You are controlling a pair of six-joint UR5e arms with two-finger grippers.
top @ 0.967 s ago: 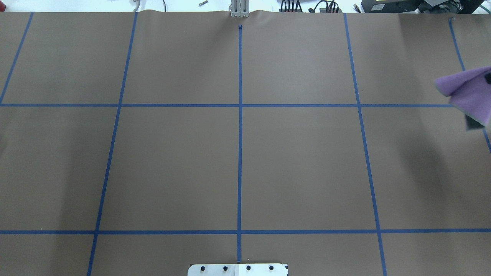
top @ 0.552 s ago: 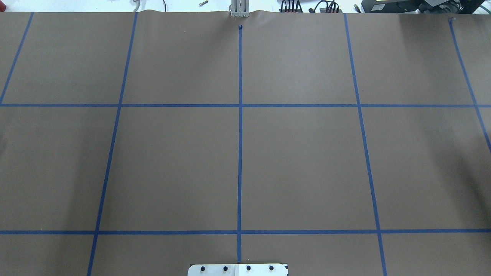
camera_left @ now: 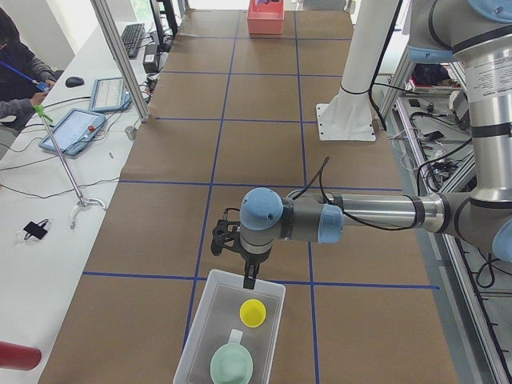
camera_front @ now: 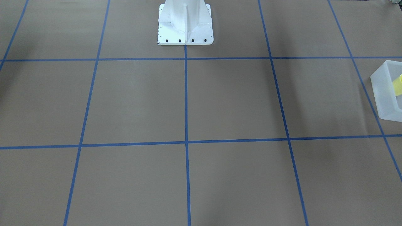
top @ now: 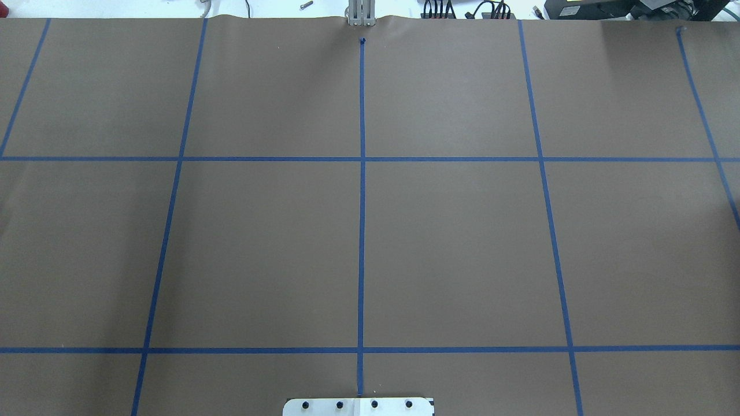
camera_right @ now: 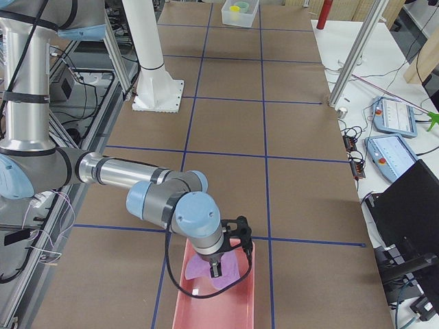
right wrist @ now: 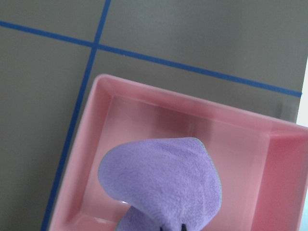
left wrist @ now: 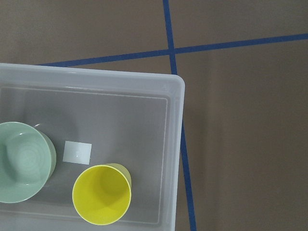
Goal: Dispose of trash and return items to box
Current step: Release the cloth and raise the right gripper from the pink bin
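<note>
Purple cloth (camera_right: pixel 216 269) has left the overhead's right edge since a second ago; overhead shows the taped table (top: pixel 260 248). Front-facing: box (camera_front: pixel 381 94) at right edge, yellow cup (camera_front: pixel 398 85) inside. Left side: left end effector (camera_left: pixel 250 276) over box's far rim, spread or pressed together, cannot tell; cup and green bowl (camera_left: pixel 232 366) inside, apart. Right side: right end effector (camera_right: pixel 221 259) over pink tray (camera_right: pixel 206 308), cloth in its grip.

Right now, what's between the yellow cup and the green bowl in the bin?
Only a small white square on the bin floor, seen in the left wrist view.
</note>
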